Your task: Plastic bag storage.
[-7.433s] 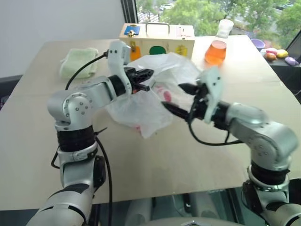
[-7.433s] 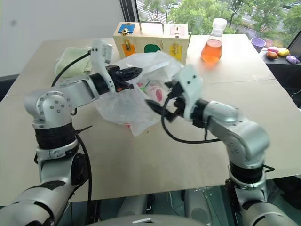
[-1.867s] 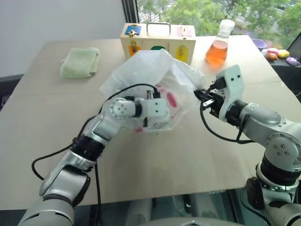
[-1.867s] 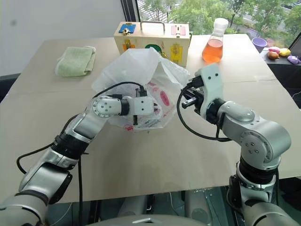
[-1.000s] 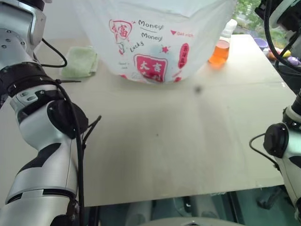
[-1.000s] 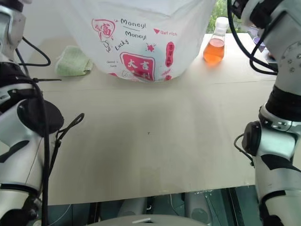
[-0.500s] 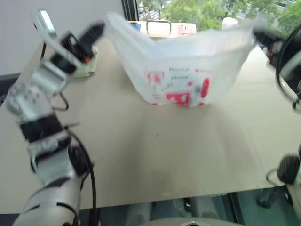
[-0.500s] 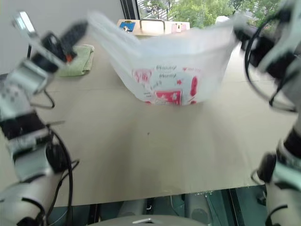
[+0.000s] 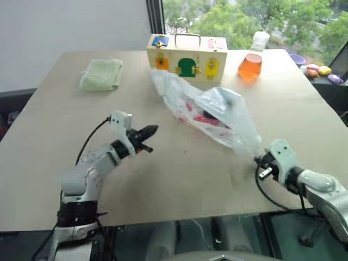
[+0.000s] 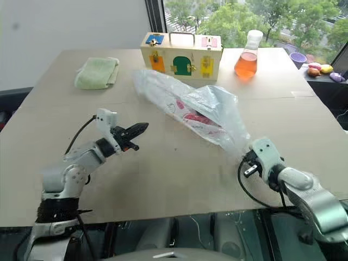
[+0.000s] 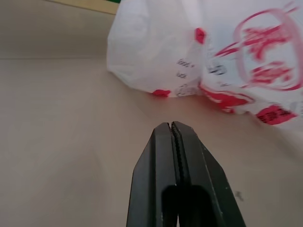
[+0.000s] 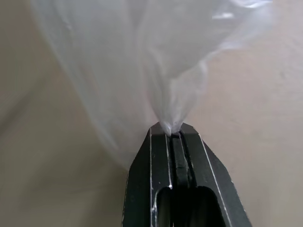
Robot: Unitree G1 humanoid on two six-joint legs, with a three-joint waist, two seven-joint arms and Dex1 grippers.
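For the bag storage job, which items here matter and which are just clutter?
Part of the job: plastic bag, right gripper pinching one end of it, left gripper shut and empty beside it.

Lying about: green cloth, wooden box, flask of orange liquid.

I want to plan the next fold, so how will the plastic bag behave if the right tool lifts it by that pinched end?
The plastic bag is thin and crinkled, so it will likely hang limp. Only the right tool pinches it, so the far end would probably drag along the table. It looks very light and may billow.
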